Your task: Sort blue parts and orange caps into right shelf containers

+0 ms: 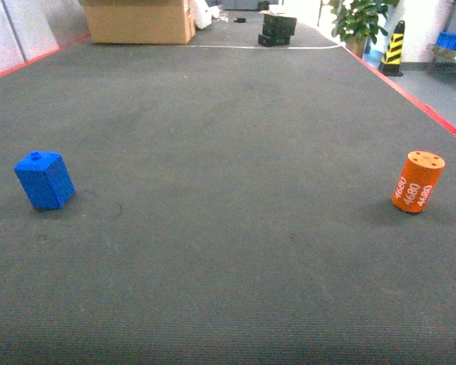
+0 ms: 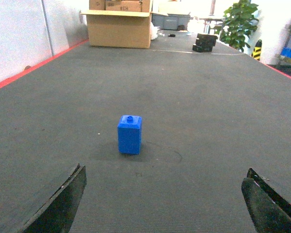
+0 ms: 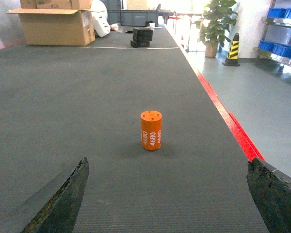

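A blue part [image 1: 45,179] stands upright on the dark mat at the left, knob on top; the left wrist view has it [image 2: 130,134] ahead of my left gripper [image 2: 165,194], which is open and empty, well short of it. At the right stands an orange cap [image 1: 417,181] lettered "4680". The right wrist view shows this cap [image 3: 151,130] ahead of my right gripper [image 3: 172,191], also open and empty. Neither gripper appears in the head view. A steel shelf [image 3: 280,52] with blue containers [image 3: 282,47] stands far off to the right.
The table's red edge [image 1: 422,103] runs along the right side, close to the cap. At the far end sit a cardboard box [image 1: 139,20] and black blocks [image 1: 277,29]. Beyond the edge stand a potted plant [image 1: 360,19] and a yellow-black cone [image 1: 394,47].
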### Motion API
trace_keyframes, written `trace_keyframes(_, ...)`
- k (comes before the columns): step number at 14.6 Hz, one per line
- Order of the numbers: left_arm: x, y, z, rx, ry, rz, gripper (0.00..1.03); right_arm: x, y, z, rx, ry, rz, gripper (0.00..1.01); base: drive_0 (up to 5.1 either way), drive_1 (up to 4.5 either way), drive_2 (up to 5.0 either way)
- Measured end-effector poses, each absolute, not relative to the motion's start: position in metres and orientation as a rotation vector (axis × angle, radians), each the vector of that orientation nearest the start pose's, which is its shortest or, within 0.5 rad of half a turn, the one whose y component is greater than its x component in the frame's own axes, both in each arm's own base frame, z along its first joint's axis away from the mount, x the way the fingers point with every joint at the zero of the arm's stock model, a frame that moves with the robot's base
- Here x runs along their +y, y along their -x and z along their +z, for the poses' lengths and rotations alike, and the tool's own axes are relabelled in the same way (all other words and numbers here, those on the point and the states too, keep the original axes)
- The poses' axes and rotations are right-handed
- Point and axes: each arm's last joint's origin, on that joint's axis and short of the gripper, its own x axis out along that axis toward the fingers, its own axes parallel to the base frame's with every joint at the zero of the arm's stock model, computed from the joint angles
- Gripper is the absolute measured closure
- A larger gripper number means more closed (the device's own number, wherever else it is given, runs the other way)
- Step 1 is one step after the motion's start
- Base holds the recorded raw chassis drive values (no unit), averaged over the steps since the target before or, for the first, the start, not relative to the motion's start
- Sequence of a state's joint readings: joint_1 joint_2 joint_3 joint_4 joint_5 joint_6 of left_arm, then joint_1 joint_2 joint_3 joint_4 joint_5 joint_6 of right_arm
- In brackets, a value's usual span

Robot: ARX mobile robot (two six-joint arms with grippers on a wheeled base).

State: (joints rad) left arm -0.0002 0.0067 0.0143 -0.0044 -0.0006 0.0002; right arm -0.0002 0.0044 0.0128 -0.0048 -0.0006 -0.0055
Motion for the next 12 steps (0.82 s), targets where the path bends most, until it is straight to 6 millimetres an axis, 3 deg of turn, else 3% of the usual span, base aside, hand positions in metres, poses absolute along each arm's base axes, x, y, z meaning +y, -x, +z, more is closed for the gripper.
trace_keyframes(12,0.0,-0.0972,0.1675,-0.004,0.0,0.0,0.05,0.0,-0.0972,0.1671,-0.004,0.006,0.0,0.03,0.0,0.0,0.0)
